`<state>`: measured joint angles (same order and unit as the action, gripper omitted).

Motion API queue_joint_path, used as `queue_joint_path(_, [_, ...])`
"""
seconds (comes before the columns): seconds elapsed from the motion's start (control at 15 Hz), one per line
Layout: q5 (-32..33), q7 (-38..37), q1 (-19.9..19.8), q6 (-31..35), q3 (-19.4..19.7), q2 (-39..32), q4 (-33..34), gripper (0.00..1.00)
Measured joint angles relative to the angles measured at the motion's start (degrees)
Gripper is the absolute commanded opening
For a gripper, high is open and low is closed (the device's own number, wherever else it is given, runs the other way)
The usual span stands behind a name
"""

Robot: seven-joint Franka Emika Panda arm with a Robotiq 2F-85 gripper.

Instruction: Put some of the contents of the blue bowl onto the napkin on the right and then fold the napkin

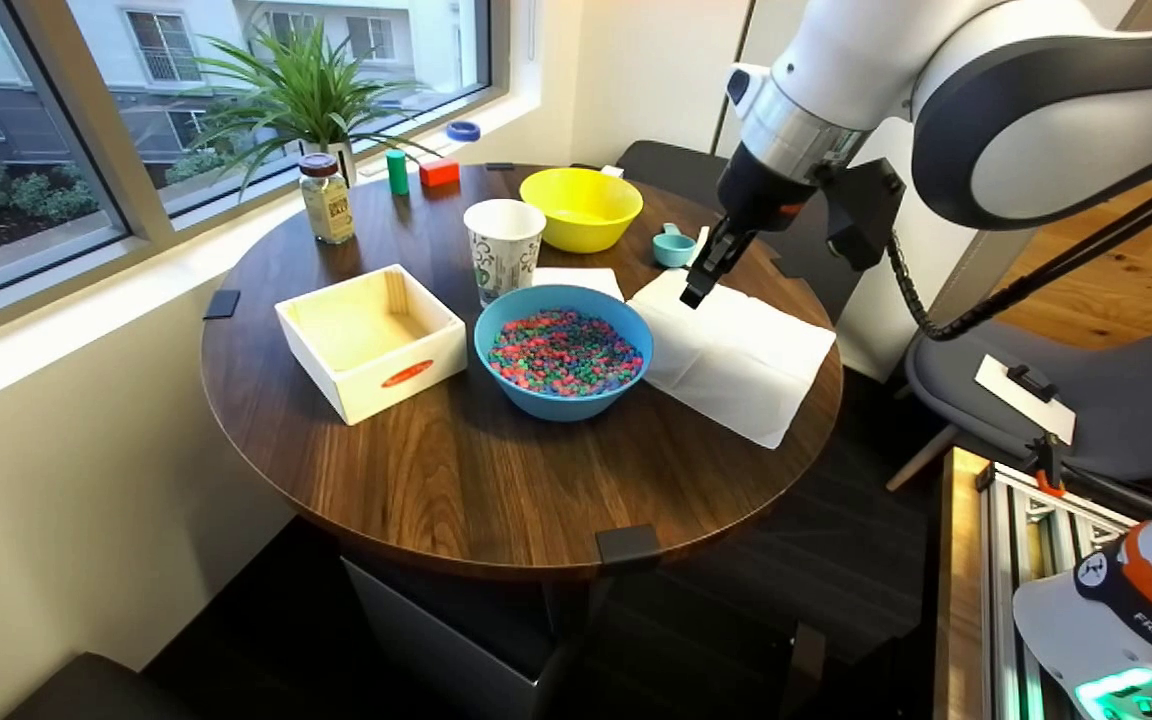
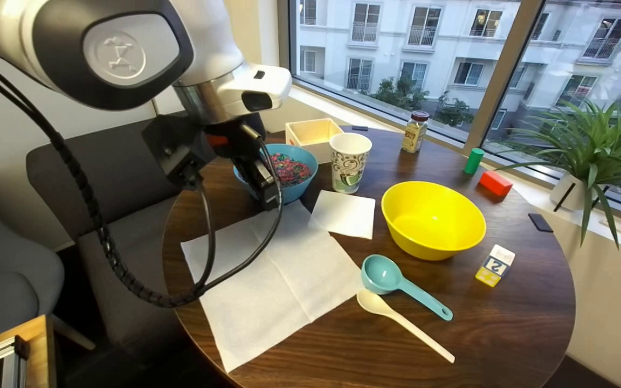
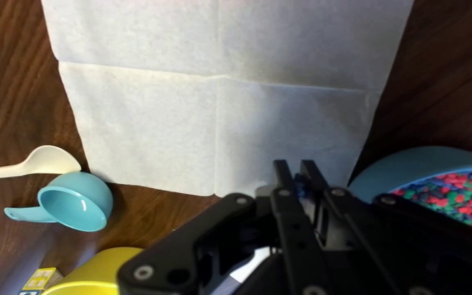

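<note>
– Where's the napkin (image 2: 273, 285)?
– Below the claw (image 3: 295, 166), opened out on the tabletop (image 1: 496, 490). The claw hangs above its near edge, toward the corner by the blue bowl (image 1: 561, 407). So in the wrist view most of the sheet lies ahead of the claw and to its left.
– Long axis?
– No side shows clearly as longer. Two creases (image 3: 218, 78) cross ahead and left of the claw; I'd steer by that crossing.
– And the bowl?
– Just right of the claw in the wrist view, close by the napkin, with the contents (image 1: 564, 352) spread thick inside, pink, green and blue.
– Is the claw carrying any?
– Yes. Its fingers (image 3: 283, 178) stand near each other with a slim gap between, blurred and bluish; bits sit in it. I'd say the next move is forward and left, away from the bowl, then a release. Dropped from here, they'd likely land by the edge and roll off in the fold.
– So the folding is yet to come?
– By my reading, yes; the sheet lies flat.
– What's farther out?
– Left of the claw, the teal scoop (image 3: 76, 200) and pale spoon (image 3: 49, 161), close together at the napkin's side. Behind the claw, a smaller white square (image 2: 344, 214), then the paper cup (image 2: 349, 164) and, off to the left, the yellow bowl (image 2: 434, 221).
</note>
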<state>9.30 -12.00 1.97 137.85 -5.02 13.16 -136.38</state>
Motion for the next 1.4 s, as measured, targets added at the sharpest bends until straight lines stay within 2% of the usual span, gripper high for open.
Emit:
queue_joint_path(1.0, [0.0, 3.1, -2.0, 1.9, 2.1, -0.2, -5.9, 0.03])
queue_joint_path(1.13, [0.0, 3.1, -2.2, 2.7, 2.2, -0.2, -6.4, 0.14])
queue_joint_path(1.2, [0.0, 3.2, -2.3, 3.2, 2.3, -0.2, -6.6, 0.15])
queue_joint_path(1.27, [0.0, 3.2, -2.5, 3.8, 2.4, -0.2, -6.7, 0.21])
queue_joint_path(1.4, [0.0, 3.3, -2.9, 5.0, 2.4, -0.3, -6.8, 0.45])
